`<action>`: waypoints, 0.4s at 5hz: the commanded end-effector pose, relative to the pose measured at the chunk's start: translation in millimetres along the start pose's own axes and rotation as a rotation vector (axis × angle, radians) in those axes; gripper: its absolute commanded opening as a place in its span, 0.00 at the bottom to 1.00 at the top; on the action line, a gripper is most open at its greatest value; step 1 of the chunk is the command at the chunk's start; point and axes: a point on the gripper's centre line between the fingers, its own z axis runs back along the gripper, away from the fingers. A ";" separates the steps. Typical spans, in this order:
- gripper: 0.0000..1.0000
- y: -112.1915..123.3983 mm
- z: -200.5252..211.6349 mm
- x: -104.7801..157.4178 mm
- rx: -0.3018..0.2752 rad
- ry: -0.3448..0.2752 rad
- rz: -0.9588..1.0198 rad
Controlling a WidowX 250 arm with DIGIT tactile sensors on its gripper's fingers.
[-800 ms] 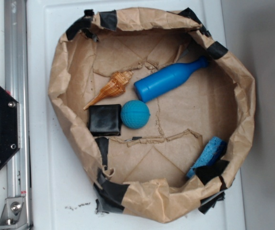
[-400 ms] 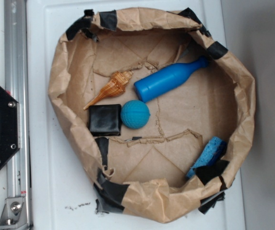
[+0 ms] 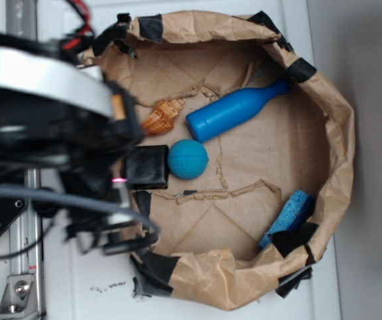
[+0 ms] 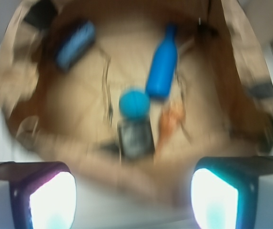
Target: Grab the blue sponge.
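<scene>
- The wrist view is motion-blurred throughout; the blue sponge (image 4: 75,38) reads only as a soft streak
- The arm (image 3: 44,127), itself blurred and cut off by the left edge, hides the tip of the shell (image 3: 163,115) and the left part of the black square (image 3: 147,167)
- Black tape (image 3: 294,239) covers the blue sponge's (image 3: 289,215) lower end

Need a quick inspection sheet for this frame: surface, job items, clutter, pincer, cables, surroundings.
Surface: white table, dark specks near the front.
Job's things: blue sponge leaning on the right wall of the paper tub, untouched.
Clutter: bottle, ball, black block, shell, all inside the tub.
Pincer: open, at the tub's left edge, far from the sponge; wrist view blurred.
Cables: grey cable and red wires on the arm.
Surroundings: metal rail on the left.
</scene>
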 end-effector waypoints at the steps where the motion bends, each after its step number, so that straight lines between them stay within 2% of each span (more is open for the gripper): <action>1: 1.00 -13.5 -63.6 57.8 -0.043 0.018 0.074; 2: 1.00 -38.0 -92.9 79.9 -0.020 0.029 0.104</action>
